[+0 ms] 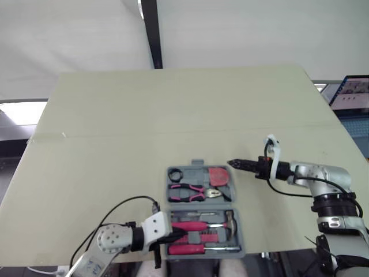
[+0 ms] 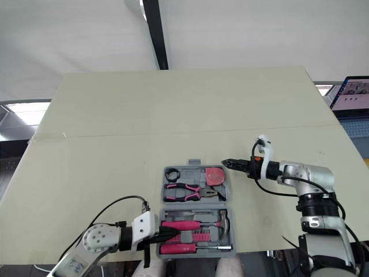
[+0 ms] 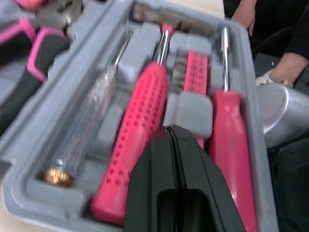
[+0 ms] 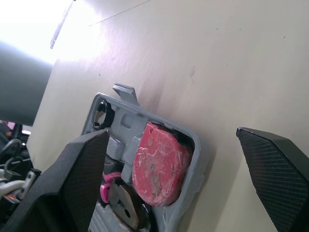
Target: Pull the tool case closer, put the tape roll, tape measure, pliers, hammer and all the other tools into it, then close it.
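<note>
Tool case (image 1: 199, 204) lies open on the table (image 1: 173, 115), both halves flat. In the case's far half: black tape roll (image 1: 175, 173) in one corner, red tape measure (image 4: 157, 164) in the other corner, pink-handled pliers (image 1: 193, 192) seated just on the hinge side of both. In the case's near half: hammer (image 3: 137, 125) with pink dotted handle, red-handled screwdriver (image 3: 231, 140) beside it, pink bit strip (image 3: 195, 72) between the two, and a clear-handled tool (image 3: 82, 135) with a brass end on the hammer's other side.

My left jaws are clenched together with nothing between them, tips low over the case's near half, above the hammer handle and the bit strip. My right jaws are spread wide, released, just off the case's tape-measure corner, not touching it. The case's latch tab (image 4: 124, 91) sticks out from the far rim.
</note>
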